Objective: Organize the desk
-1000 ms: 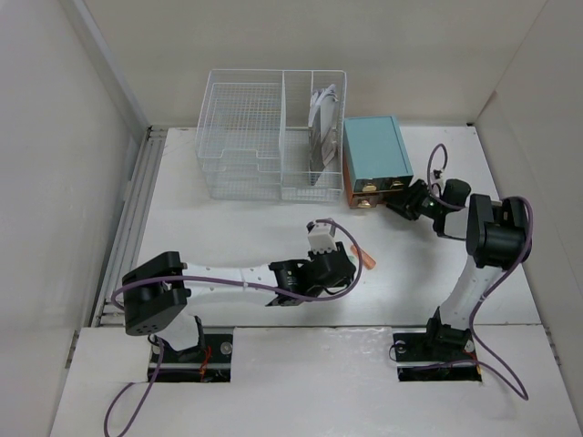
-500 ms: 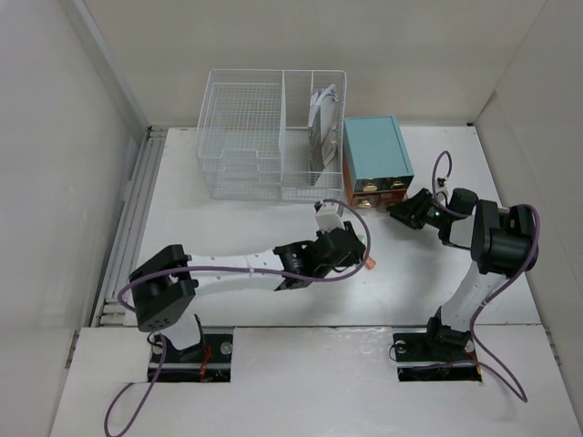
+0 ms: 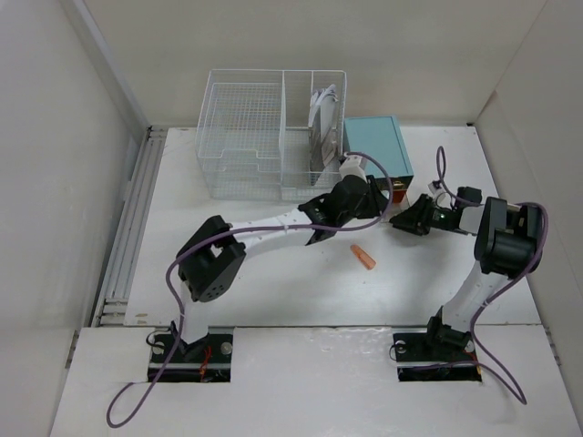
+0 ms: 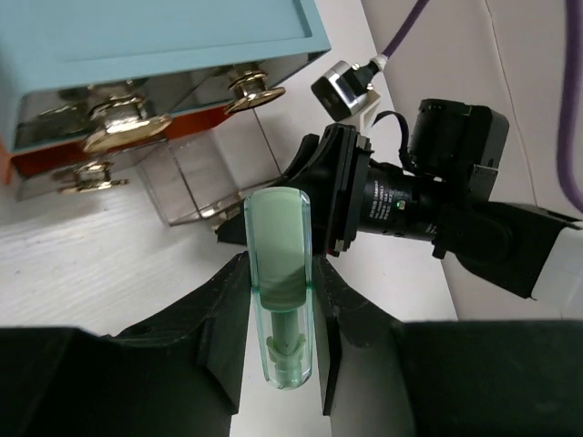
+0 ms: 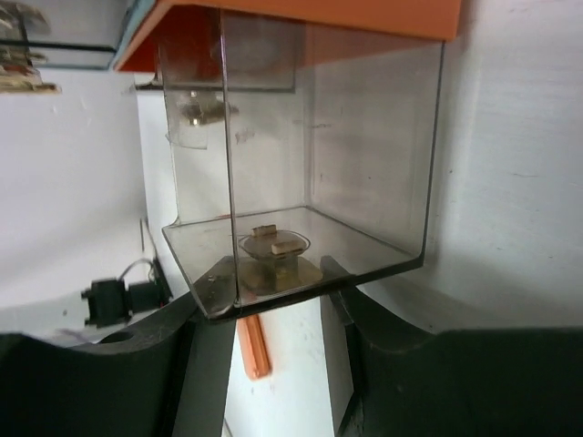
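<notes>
The white desk (image 3: 228,246) carries a teal drawer box (image 3: 375,150) at the back. My left gripper (image 3: 351,182) is shut on a translucent green tube (image 4: 278,273) and holds it just in front of the box, above a clear drawer (image 4: 196,177) that is pulled out. In the left wrist view the tube sits upright between the jaws (image 4: 279,269). My right gripper (image 3: 405,218) is shut on the drawer's brass knob (image 5: 273,248), with the clear drawer (image 5: 310,155) open in front of it. An orange stick (image 3: 363,258) lies on the desk.
A white wire-mesh basket (image 3: 264,137) stands left of the teal box, with papers (image 3: 323,118) in its right compartment. A grey rail (image 3: 132,218) runs along the desk's left edge. The orange stick also shows below the drawer (image 5: 253,346). Three more brass knobs (image 4: 118,123) sit on the box front.
My left arm has swung from mid-desk back and right to the teal box, carrying the tube. My right gripper has drawn back slightly with the drawer. The orange stick has stayed put.
</notes>
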